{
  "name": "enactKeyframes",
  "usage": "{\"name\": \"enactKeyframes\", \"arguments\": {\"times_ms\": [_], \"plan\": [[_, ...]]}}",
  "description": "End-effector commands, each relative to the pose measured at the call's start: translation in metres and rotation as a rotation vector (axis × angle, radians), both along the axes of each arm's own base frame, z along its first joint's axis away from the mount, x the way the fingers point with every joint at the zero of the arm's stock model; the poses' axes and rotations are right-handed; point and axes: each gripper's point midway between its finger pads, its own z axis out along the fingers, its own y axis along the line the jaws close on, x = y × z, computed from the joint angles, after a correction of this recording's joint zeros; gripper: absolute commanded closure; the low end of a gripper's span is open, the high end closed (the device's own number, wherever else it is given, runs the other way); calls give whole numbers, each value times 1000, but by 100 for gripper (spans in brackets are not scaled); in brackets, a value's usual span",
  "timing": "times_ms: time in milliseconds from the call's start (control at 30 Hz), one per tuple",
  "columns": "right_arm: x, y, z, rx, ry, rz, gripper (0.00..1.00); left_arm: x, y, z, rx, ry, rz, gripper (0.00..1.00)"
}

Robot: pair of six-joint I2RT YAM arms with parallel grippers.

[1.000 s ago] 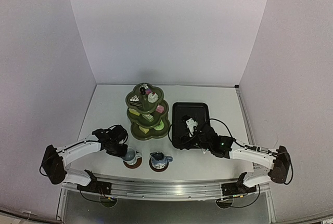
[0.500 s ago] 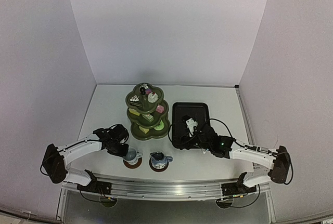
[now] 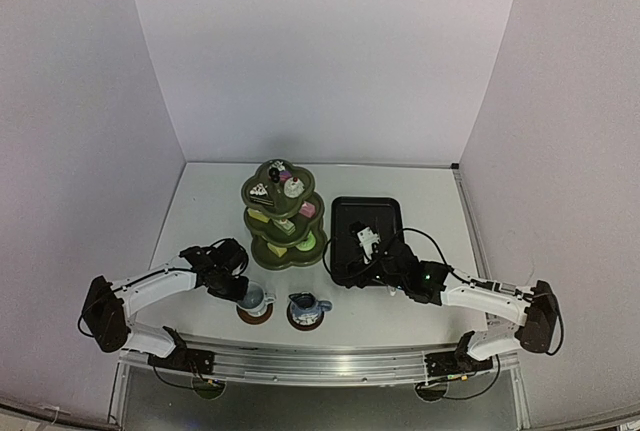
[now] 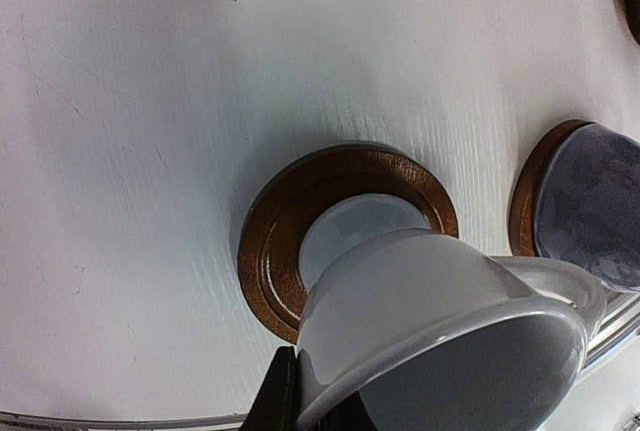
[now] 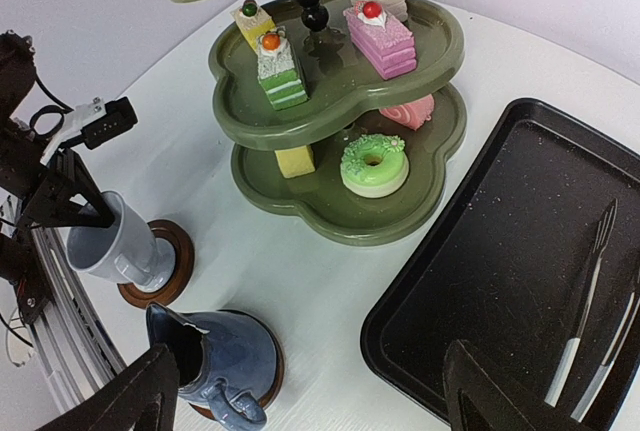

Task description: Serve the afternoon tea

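- left pincer (image 3: 234, 287) clamped on the rim of the white mug (image 4: 440, 341), which sits tilted on its brown coaster (image 4: 275, 241).
- right pincer (image 5: 315, 396) apart, empty.
- risk: letting go while it is tilted could topple it.

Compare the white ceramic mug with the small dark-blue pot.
The white ceramic mug leans, its rim pinched by fingers of the left gripper; the small dark-blue pot stands upright, untouched. The mug is plain white and wide-mouthed; the pot is blue with a pouring lip. Each rests on a brown round coaster.
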Motion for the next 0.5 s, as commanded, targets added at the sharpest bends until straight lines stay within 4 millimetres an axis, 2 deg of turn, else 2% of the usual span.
{"name": "enactKeyframes", "arguments": {"times_ms": [0, 367, 467], "plan": [[0, 1, 10, 15, -18, 1, 11, 6, -7, 17, -42, -36, 4, 100], [-1, 2, 10, 23, -9, 0, 11, 3, -5, 19, -40, -30, 5, 100], [-1, 2, 10, 21, -8, 0, 11, 2, -6, 19, -45, -27, 5, 93]]}}
